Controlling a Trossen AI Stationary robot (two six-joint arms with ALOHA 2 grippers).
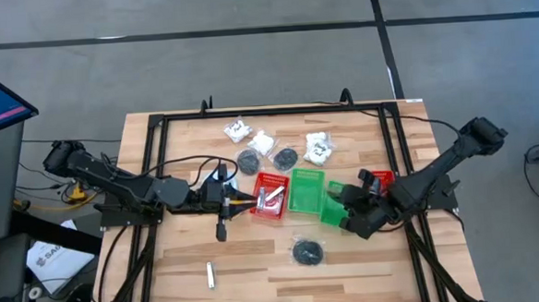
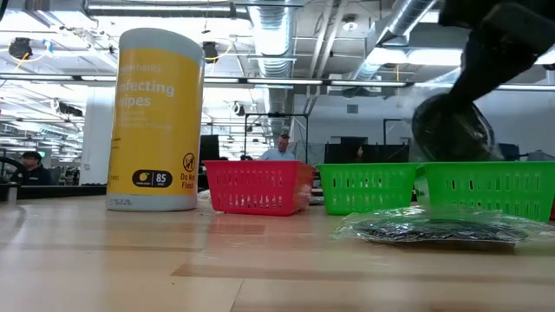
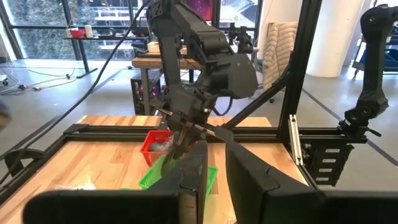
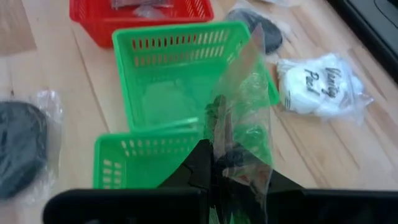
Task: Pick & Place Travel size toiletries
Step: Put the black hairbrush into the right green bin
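My right gripper [image 1: 345,219] hovers over the nearer of two green bins [image 4: 149,162], shut on a clear wrapper [image 4: 245,118] with a dark grey disc [image 2: 451,130] inside. My left gripper [image 1: 252,202] stands level over the red bin [image 1: 272,195]. A silvery-white tube [image 1: 270,199] shows just past its tip; whether it holds the tube, I cannot tell. White packets [image 1: 263,143] and two discs [image 1: 249,159] lie at the far side. Another wrapped disc [image 1: 307,252] and a tube [image 1: 210,276] lie on the near side. My right gripper pinches the clear wrapper's upper part between its two fingers, coming slanting down from the table's right. The wrapper hangs down from the fingertips with the dark disc inside it. It is lifted clear above the green bin [image 2: 490,186].
A second green bin [image 1: 306,188] sits beside the red one, and another red bin [image 1: 377,178] lies at the right. A tall yellow wipes canister [image 2: 156,121] stands on the table. A black frame [image 1: 157,120] rims the tabletop.
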